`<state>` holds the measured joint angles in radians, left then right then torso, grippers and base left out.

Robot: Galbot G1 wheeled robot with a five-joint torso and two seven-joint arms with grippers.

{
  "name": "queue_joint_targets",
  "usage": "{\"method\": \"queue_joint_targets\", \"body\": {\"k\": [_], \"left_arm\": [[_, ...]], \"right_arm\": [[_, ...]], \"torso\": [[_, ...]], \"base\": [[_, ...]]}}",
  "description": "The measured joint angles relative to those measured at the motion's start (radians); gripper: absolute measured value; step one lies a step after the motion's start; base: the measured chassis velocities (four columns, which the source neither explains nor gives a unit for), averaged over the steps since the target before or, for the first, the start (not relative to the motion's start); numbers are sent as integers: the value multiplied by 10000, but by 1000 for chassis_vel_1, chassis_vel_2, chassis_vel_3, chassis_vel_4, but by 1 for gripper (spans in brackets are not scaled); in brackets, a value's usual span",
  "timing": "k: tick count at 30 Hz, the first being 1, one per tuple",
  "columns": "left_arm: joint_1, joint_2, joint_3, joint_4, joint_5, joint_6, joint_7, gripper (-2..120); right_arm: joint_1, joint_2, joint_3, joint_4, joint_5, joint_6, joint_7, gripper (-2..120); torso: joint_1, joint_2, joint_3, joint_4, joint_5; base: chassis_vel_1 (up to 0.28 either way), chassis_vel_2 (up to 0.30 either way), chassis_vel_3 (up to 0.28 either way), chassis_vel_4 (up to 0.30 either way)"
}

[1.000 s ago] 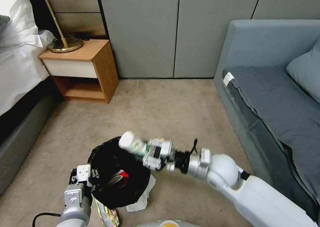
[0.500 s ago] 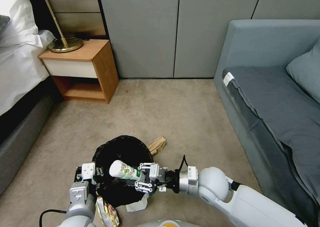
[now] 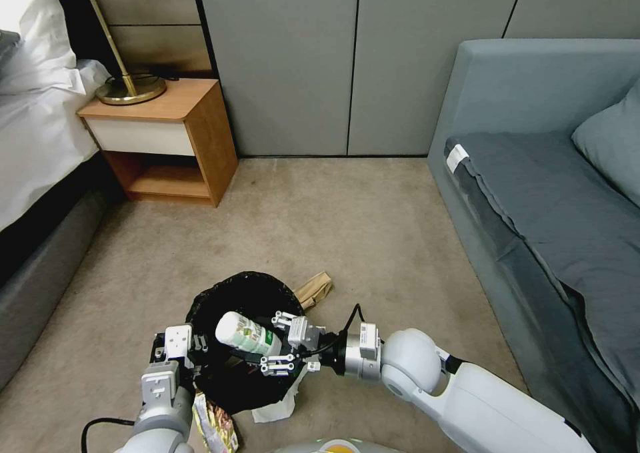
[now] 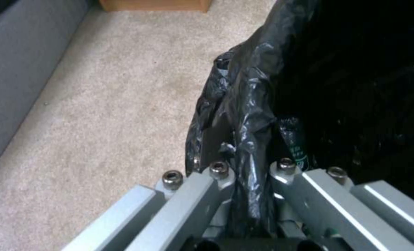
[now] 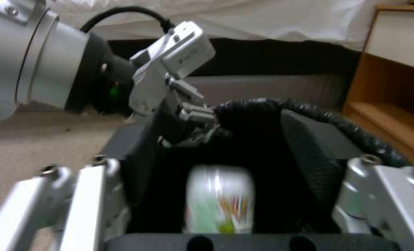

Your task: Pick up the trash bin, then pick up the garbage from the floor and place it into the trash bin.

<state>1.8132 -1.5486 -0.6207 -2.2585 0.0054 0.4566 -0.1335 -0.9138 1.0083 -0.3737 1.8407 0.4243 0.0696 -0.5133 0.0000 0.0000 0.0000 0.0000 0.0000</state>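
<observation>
Bottle [image 3: 245, 334] first: you can see it lying on its side over the open mouth of the trash bin [image 3: 220, 303], white with a green-printed label, its rounded end pointing toward the robot's left. Your right gripper [image 3: 270, 352] reaches in from the right, low over the bin, and its fingers stand spread on either side of the bottle's near end. In the right wrist view the bottle [image 5: 220, 202] sits between the two dark finger pads with a gap on each side, so the fingers look released rather than clenched; whether the bottle rests on anything you cannot tell.

Your left gripper [image 3: 181, 358] is at the bin's near left edge, pinching the rim. In the left wrist view its fingers are clenched on the crinkled black bag liner [image 4: 244, 115] that folds over the rim, the plastic bunched between them. From the right wrist view you see that left gripper [image 5: 195, 127] gripping the far edge of the bin.

On the carpet [image 3: 347, 220] around the bin, a crumpled brown paper bag [image 3: 315, 288] lies just beyond the rim, a white tissue [image 3: 279, 406] lies just in front of it, and a yellow snack wrapper [image 3: 213, 426] lies beside the left arm.
</observation>
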Motion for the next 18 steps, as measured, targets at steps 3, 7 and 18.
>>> {"method": "queue_joint_targets", "body": {"k": [3, 7, 18], "left_arm": [[0, -2, -1, 45, -1, 0, 0, 1], [20, -9, 39, 84, 20, 1, -1, 1], [59, 52, -37, 83, 16, 58, 12, 1]], "right_arm": [[0, 43, 131, 4, 1, 15, -51, 78], [1, 91, 224, 30, 7, 20, -67, 94], [9, 110, 974, 1036, 260, 93, 444, 100]], "torso": [[0, 0, 0, 0, -1], [1, 0, 0, 0, 0], [0, -1, 0, 0, 0]], "base": [[0, 0, 0, 0], [0, 0, 0, 0], [0, 0, 0, 0]]}}
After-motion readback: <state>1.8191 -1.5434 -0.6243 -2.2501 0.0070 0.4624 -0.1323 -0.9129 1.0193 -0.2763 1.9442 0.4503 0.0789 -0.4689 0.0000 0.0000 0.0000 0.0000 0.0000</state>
